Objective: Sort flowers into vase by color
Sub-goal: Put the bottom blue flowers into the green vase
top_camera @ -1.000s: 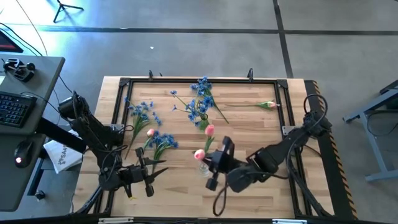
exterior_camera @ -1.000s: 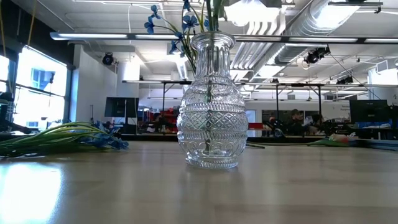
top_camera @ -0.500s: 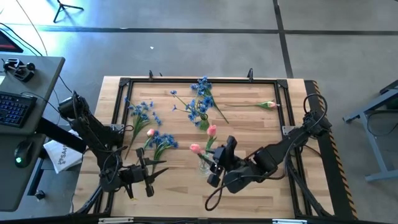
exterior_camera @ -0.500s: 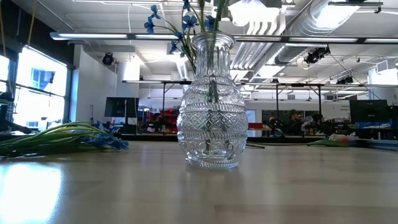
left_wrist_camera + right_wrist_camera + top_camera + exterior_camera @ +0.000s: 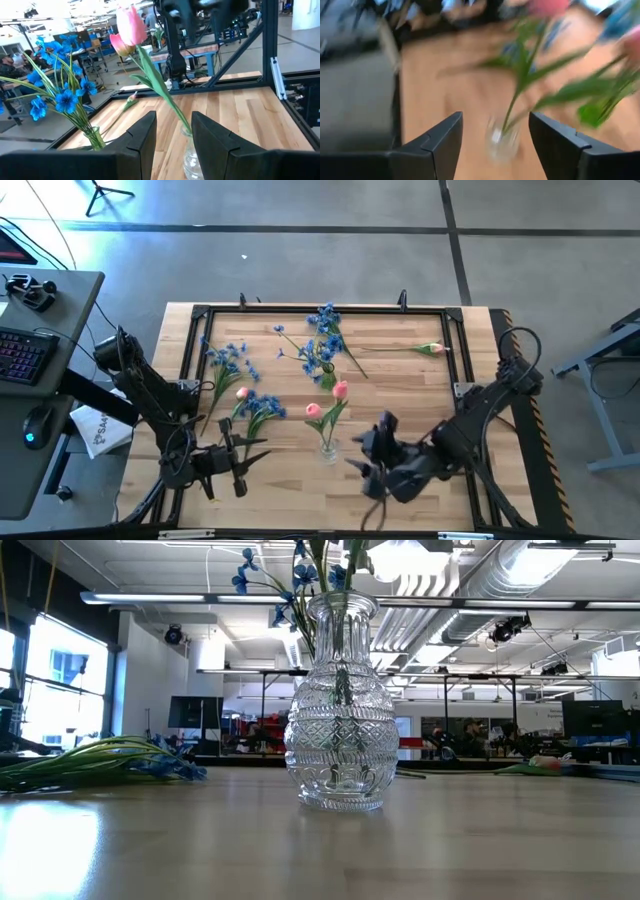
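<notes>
High view: the right gripper (image 5: 362, 463) sits just right of the small clear vase (image 5: 328, 448) near the table's near edge, fingers spread apart and holding nothing, a gap of bare wood between them and the glass. Two pink tulips (image 5: 327, 402) stand in that vase, leaning apart, one bud to the left and one to the right. The left gripper (image 5: 243, 452) waits at the near-left corner of the table (image 5: 400, 390), close to the near rail; its fingers stand a little apart with nothing between them, as the left wrist view shows.

Farther back, a green vase (image 5: 338, 705) holds blue sprays (image 5: 322, 340) near the middle of the far half. Loose blue sprays (image 5: 228, 360) lie along the left side, with another bunch (image 5: 262, 408) and a loose pink tulip (image 5: 240, 394) just right of the left rail. One more pink tulip (image 5: 430, 349) lies by the far-right corner, close to the frame.

Bare wood stays open across the right half, between the right arm and the far rail, and along the near edge between the two grippers.
</notes>
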Available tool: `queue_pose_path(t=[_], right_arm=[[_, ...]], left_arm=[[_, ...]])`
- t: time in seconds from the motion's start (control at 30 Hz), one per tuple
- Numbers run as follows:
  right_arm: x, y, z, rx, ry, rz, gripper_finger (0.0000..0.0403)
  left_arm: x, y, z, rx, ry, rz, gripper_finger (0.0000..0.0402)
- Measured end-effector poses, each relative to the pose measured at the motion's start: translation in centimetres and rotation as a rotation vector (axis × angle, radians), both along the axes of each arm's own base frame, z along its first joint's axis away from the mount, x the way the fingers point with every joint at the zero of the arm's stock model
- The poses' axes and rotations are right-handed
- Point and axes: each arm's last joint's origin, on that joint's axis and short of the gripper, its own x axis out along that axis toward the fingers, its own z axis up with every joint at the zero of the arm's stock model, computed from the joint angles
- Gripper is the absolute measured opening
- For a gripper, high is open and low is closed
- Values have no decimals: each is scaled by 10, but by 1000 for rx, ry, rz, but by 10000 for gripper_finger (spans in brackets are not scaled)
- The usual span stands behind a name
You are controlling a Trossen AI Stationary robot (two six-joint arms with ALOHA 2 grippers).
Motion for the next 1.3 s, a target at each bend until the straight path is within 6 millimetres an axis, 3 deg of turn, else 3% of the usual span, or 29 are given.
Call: queue_pose_path(t=[0.13, 0.3, 0.5, 0.63, 0.8, 0.9, 0.97, 1.1, 1.3], right_arm=[[-18, 15, -23, 12, 140, 16, 201], [-42, 21, -81, 14, 233, -121, 175], [-59, 2, -159, 65, 198, -360, 156], [-52, -8, -188, 149, 105, -380, 158], [-34, -8, -195, 193, -107, -261, 158], [-27, -5, -189, 153, -217, -185, 158], [-24, -2, -184, 122, -264, -149, 158], [-21, 0, -178, 89, -305, -107, 158], [-21, 0, -178, 81, -304, -109, 158]], left_arm=[[-2, -1, 0, -19, -6, -5, 113], [-11, -3, 1, -68, -43, 120, 113], [-19, 0, 12, -170, -98, 166, 113], [-20, 2, 17, -197, -101, 105, 113], [-19, 2, 13, -283, -92, -13, 113], [-10, 3, -1, -443, 31, -229, 113], [-5, 8, -17, -548, 163, -258, 113], [-5, 29, -48, -739, 421, -80, 113], [-18, 58, -69, -862, 665, 248, 115]])
